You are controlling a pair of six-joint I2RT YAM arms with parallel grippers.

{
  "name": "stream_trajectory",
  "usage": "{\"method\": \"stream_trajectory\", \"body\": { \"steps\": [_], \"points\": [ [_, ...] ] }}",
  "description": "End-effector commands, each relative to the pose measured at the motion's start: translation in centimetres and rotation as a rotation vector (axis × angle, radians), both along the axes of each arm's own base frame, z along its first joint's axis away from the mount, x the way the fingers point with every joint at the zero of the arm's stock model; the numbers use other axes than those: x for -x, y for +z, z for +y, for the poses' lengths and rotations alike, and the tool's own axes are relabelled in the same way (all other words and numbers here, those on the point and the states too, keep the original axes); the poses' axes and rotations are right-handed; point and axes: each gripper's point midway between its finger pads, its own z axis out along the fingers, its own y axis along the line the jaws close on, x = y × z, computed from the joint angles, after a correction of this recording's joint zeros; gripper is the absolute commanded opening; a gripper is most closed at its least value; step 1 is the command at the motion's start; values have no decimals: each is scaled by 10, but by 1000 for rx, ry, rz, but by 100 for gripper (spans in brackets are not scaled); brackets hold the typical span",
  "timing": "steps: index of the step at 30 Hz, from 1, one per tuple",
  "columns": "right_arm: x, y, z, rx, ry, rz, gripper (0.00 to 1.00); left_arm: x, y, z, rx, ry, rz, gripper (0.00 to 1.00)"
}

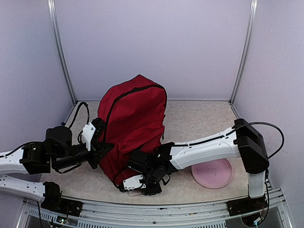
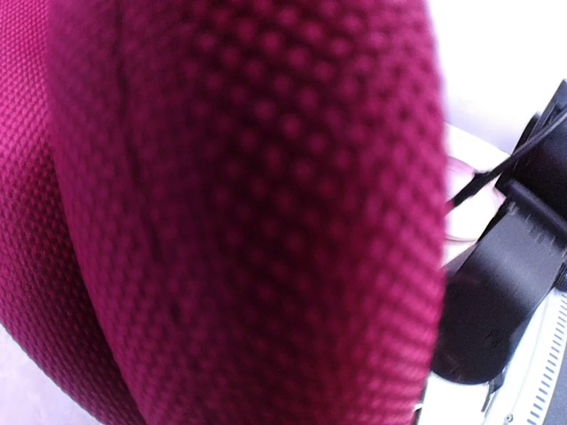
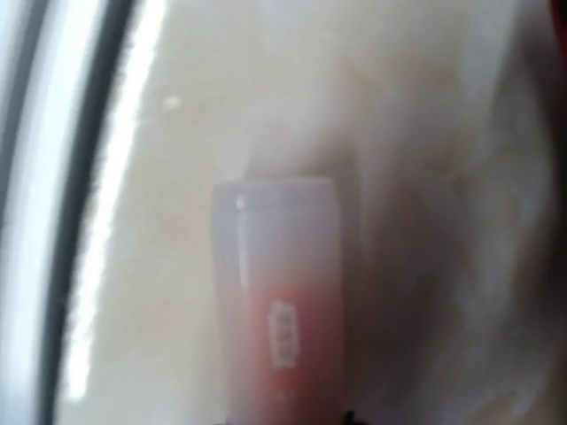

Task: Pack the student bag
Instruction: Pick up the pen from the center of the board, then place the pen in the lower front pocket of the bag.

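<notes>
tabletop (image 1: 199,118) holds student bag (image 1: 135,114), left fingers (image 1: 101,143) at its side, right fingers (image 1: 138,183) at base, grips unreadable.

You have plain pale lavender walls (image 1: 152,42) on three sides, joined by slim metal corner posts (image 1: 62,57). Your surface (image 1: 199,118) is beige, mottled like stone and evenly lit, with a metal rail (image 1: 180,209) along its near edge.
</notes>
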Motion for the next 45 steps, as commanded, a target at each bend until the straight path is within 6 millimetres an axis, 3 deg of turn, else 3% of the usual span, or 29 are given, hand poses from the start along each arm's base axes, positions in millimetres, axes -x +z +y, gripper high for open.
{"method": "stream_trajectory", "body": {
  "steps": [1, 4, 6, 10, 15, 20, 25, 27, 31, 38, 45],
  "points": [
    [19, 63, 8, -175, 21, 54, 0, 0, 41, -4, 105, -3, -47, 0],
    [15, 104, 6, -302, 10, 15, 0, 0, 42, -3, 107, -2, -49, 0],
    [-7, 119, -4, -343, -58, -56, 0, 0, 42, -4, 110, -5, -50, 0],
    [-66, 124, -29, -294, -191, -255, 0, 1, 41, -6, 109, -14, -47, 0],
    [-120, 160, -21, -347, -254, -472, 0, 1, 40, -7, 103, -19, -45, 0],
    [-153, 197, -17, -379, -251, -643, 0, 1, 39, -7, 100, -20, -45, 0],
    [-158, 235, -6, -468, -178, -722, 0, 1, 37, -9, 94, -27, -43, 0],
    [-160, 235, -2, -455, -120, -765, 0, 2, 36, -11, 93, -33, -41, 0],
    [-158, 216, 8, -386, 44, -842, 0, 3, 36, -12, 90, -41, -40, 0],
    [-112, 176, 14, -354, 484, -833, 0, 3, 37, -10, 92, -37, -44, 0],
    [-91, 159, 9, -305, 622, -774, 0, 2, 39, -9, 94, -32, -49, 0]
  ]
}}
